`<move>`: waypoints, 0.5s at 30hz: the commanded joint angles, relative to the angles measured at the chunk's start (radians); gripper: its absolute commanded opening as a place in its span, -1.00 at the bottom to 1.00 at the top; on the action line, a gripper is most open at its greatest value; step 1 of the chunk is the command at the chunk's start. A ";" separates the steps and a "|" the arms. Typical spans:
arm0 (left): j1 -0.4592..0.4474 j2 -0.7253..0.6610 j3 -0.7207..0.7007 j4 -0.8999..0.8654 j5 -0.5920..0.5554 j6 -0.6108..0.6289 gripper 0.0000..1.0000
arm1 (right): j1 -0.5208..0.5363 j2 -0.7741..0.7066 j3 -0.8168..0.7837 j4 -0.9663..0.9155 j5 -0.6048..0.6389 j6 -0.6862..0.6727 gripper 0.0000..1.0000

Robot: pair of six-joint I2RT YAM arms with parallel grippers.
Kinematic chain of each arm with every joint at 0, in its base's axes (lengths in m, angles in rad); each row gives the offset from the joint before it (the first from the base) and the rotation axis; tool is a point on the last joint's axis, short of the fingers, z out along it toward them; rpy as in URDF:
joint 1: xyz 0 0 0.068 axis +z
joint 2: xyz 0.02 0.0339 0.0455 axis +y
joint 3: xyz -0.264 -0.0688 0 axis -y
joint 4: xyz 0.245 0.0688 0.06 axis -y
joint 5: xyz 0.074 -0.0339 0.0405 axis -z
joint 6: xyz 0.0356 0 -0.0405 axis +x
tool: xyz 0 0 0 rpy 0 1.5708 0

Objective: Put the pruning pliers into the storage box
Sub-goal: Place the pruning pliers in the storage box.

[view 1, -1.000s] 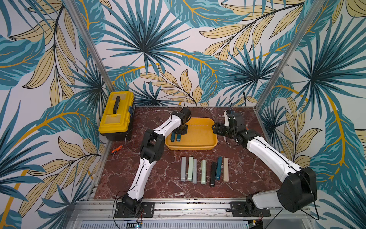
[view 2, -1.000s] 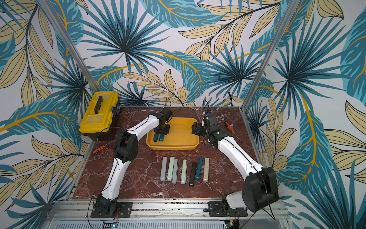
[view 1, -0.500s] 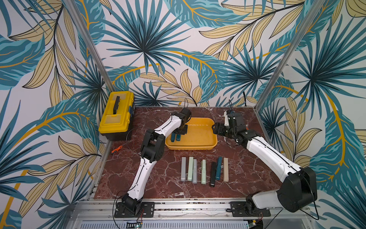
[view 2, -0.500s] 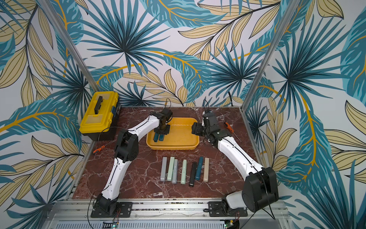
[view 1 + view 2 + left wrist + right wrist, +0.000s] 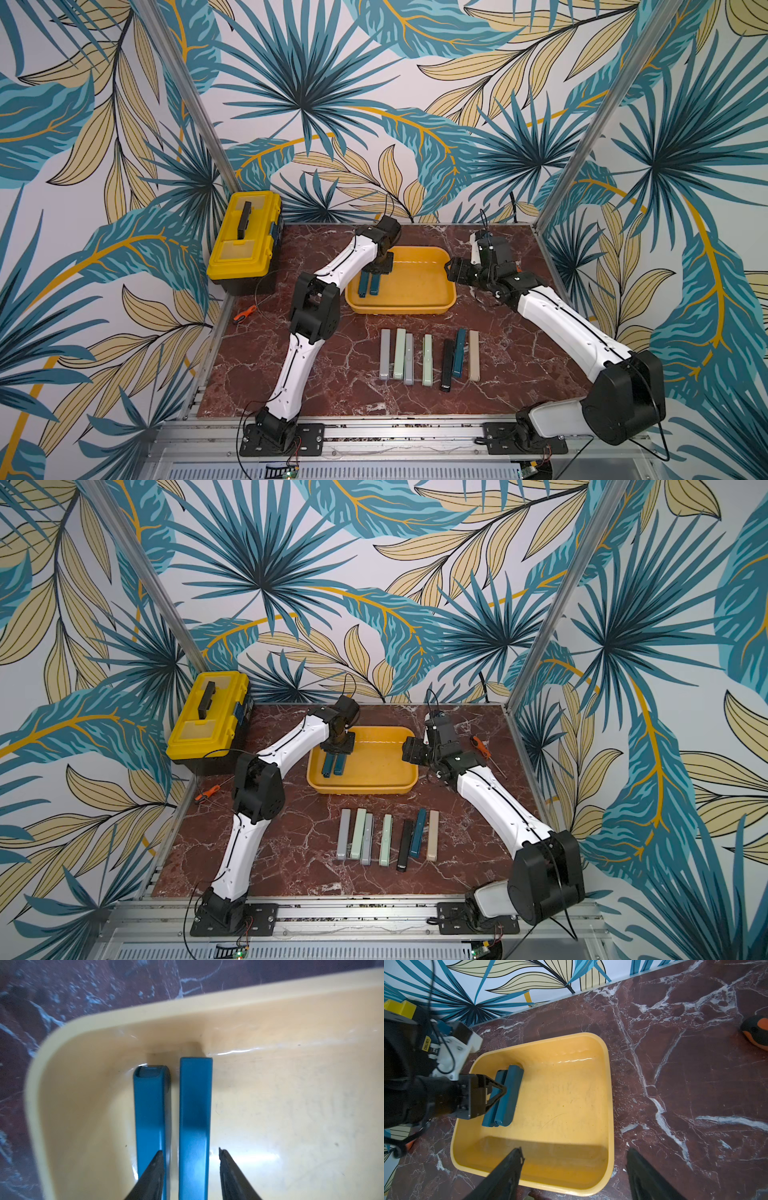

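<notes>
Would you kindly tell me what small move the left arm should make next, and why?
Probably lift the left pincer straight up out of the storage box: its jaws stand apart around a teal piece lying there beside another teal piece, and seven more pieces wait on the table.

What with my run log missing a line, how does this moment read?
left gripper: open astride teal pliers; right gripper: open; storage box: two pliers; table: seven pliers

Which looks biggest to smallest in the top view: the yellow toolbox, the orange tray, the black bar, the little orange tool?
Largest: the yellow toolbox and the storage box, which is the orange tray. They look about alike, so I won't rank them.
Next: the black bar.
Smallest: the little orange tool.
</notes>
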 commanded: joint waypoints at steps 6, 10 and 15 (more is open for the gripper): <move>-0.011 -0.209 0.029 -0.094 -0.010 0.002 -0.03 | 0.006 -0.055 0.028 -0.058 -0.003 -0.037 0.60; -0.028 -0.324 -0.043 -0.131 -0.011 0.011 0.02 | 0.014 -0.076 0.037 -0.072 0.006 -0.042 0.61; -0.071 -0.500 -0.265 -0.143 0.013 -0.035 0.02 | 0.024 -0.086 0.054 -0.093 0.009 -0.045 0.61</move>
